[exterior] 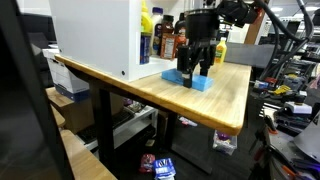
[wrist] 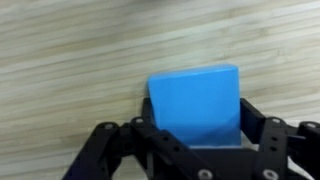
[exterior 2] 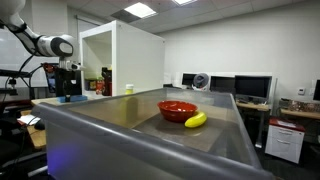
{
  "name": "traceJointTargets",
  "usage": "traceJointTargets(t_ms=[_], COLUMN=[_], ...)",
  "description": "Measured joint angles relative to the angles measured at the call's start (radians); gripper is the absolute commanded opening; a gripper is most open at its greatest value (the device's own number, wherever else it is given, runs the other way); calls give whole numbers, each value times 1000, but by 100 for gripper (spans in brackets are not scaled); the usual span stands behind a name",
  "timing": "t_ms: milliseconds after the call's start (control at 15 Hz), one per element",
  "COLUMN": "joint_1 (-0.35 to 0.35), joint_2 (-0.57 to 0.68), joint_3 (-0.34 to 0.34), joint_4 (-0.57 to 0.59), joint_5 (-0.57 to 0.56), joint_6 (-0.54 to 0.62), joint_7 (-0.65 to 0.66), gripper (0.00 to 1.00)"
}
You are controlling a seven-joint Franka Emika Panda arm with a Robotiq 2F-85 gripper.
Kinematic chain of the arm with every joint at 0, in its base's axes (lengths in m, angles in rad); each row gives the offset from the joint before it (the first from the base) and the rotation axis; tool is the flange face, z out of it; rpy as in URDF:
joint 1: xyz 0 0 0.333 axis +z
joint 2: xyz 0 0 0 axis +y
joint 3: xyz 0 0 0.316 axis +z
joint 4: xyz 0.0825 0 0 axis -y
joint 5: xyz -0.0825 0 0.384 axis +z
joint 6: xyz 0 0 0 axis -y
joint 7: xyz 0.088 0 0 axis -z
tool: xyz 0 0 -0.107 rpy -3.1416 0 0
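Observation:
A blue block (wrist: pixel 195 100) lies on the wooden table (exterior: pixel 232 100). In the wrist view my gripper (wrist: pixel 197 118) straddles it, one black finger against each side of the block. In an exterior view the gripper (exterior: pixel 197 66) reaches straight down onto the blue block (exterior: pixel 196 83), which rests on the tabletop near the bottles. In an exterior view the arm and gripper (exterior 2: pixel 68 84) are small at the far left, and the block there is hard to make out.
A tall white cabinet (exterior: pixel 95 35) stands on the table beside the block, with several bottles (exterior: pixel 160 40) inside it. A red bowl (exterior 2: pixel 177 109) and a banana (exterior 2: pixel 196 120) sit in a grey bin. Desks with monitors (exterior 2: pixel 250 88) stand beyond.

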Motion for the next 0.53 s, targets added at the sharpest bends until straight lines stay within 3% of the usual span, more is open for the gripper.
traceJointTargets(t_ms=[533], joint_1=[-6], joint_2=[-77], joint_3=[-4], joint_4=[-19], joint_5=[-74], joint_6=[-50], joint_7=[-25], gripper=[54])
